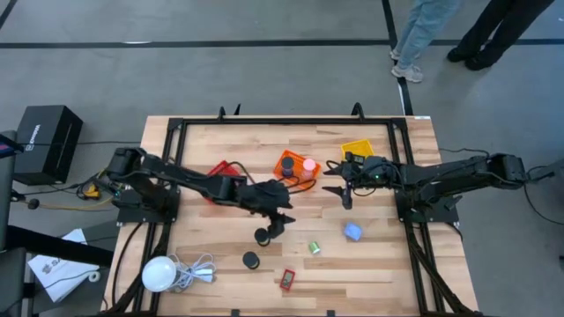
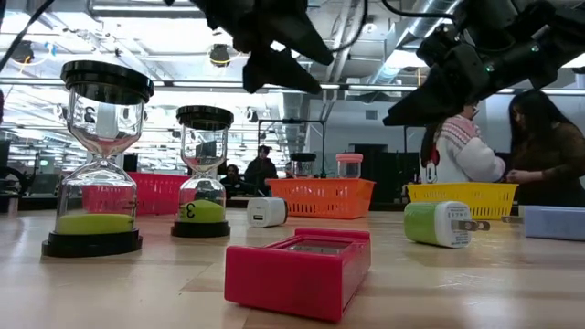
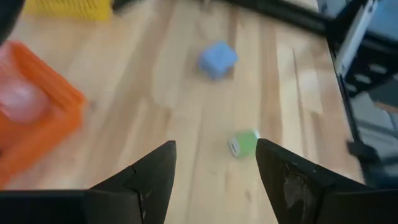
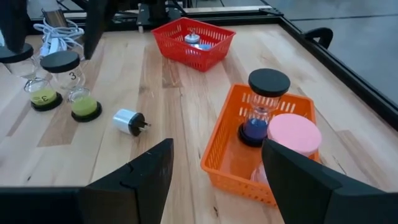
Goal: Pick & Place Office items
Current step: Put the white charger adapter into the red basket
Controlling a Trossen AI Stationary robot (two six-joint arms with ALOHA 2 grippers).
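**Counting items and baskets on the table**

Counting from above, you have three mesh baskets along the far side: red basket (image 1: pixel 220 169), orange basket (image 1: pixel 291 164) and yellow basket (image 1: pixel 358 150).

Loose on the wood you have two green-sand hourglasses with black caps (image 1: pixel 263 236) (image 1: pixel 251 260), one green charger plug (image 1: pixel 314 248), one blue block (image 1: pixel 352 232), one small red rectangular piece (image 1: pixel 287 280) and, seen from the right wrist, one white plug (image 4: pixel 129 121) near the hourglasses.

Your orange basket holds two things: a blue-sand hourglass (image 4: pixel 261 106) with a black cap, upright, and a pink-capped cylinder (image 4: pixel 293 138) just beside it. Your red basket holds a small bluish item (image 4: pixel 194 40) you cannot identify.

Your left gripper (image 1: pixel 275 220) hangs above the table near the farther hourglass, fingers spread, holding nothing. Your right gripper (image 1: pixel 339 187) hovers between the orange and yellow baskets, fingers also apart and empty.
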